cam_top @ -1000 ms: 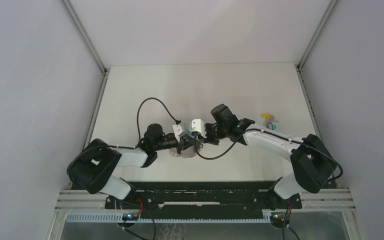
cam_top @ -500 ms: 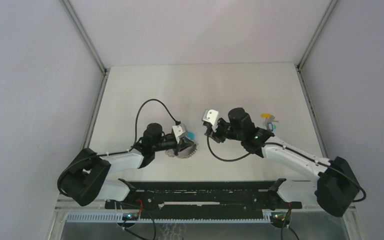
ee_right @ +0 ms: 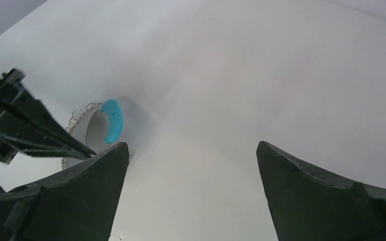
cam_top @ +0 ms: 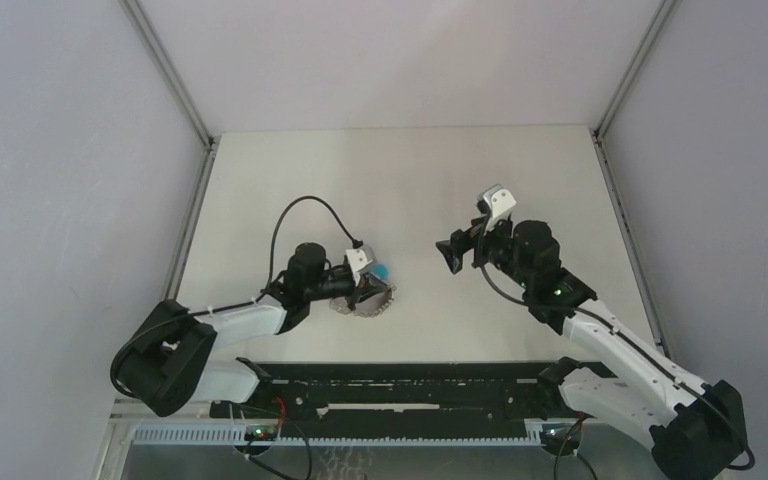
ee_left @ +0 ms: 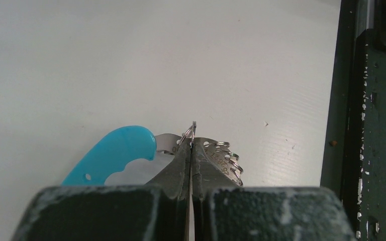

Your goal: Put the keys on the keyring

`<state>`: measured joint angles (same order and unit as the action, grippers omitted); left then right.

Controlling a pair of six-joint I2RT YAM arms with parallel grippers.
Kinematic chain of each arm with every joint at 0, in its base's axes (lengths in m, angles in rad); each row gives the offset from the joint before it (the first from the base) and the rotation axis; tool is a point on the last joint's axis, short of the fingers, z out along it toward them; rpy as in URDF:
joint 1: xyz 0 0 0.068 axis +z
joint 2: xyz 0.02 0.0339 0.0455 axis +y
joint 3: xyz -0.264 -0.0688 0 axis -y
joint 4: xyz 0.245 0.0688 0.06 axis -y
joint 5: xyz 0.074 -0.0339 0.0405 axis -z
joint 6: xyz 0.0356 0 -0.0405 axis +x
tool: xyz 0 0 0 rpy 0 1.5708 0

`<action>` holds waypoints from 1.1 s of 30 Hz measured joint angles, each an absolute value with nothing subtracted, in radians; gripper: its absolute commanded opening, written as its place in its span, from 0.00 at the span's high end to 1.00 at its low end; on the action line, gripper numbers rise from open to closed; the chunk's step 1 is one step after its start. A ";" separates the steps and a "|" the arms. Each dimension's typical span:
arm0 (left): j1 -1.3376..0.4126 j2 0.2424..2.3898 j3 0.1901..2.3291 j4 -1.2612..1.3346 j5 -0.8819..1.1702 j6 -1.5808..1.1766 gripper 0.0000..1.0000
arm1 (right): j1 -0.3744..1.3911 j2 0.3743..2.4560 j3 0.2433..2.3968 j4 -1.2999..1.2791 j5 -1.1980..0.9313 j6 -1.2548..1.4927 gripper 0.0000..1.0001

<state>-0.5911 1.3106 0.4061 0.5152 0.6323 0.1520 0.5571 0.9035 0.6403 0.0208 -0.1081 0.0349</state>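
Left of table [cam_top: 400, 180] centre, toward the near edge: found keyring [cam_top: 364, 303] held above the surface, blue segment [cam_top: 381, 271] on its far side. Saw left gripper [cam_top: 368, 288] pinched tight onto keyring's metal rim. Noted right gripper [cam_top: 453, 252] spread wide, holding nothing, well apart to the right, pointing toward keyring.
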 measured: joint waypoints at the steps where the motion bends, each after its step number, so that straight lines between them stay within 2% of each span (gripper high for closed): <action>1: -0.591 1.310 0.406 0.512 0.633 0.152 1.00 | 0.540 0.907 0.640 0.018 -0.103 0.069 0.00; 5: -0.591 1.308 0.406 0.509 0.636 0.155 1.00 | 0.487 0.938 0.640 0.013 -0.086 0.186 0.03; 11: -0.591 1.308 0.406 0.505 0.636 0.161 1.00 | 0.427 0.973 0.640 0.012 -0.064 0.270 0.00; 19: -0.591 1.308 0.408 0.456 0.633 0.159 1.00 | 0.277 0.985 0.645 -0.056 -0.130 0.276 0.14; 23: -0.591 1.308 0.424 0.411 0.625 0.158 1.00 | 0.220 1.047 0.680 -0.151 -0.123 0.291 0.18; 30: -0.591 1.308 0.495 0.329 0.592 0.158 1.00 | 0.185 1.152 0.734 -0.281 -0.008 0.301 0.19; 33: -0.591 1.309 0.516 0.286 0.572 0.158 1.00 | 0.177 1.203 0.765 -0.327 0.054 0.302 0.28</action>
<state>-0.5907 1.3090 0.5163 0.2859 0.5724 0.1581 0.1768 1.2030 0.7654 -0.3271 0.0544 0.3023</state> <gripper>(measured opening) 0.008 0.793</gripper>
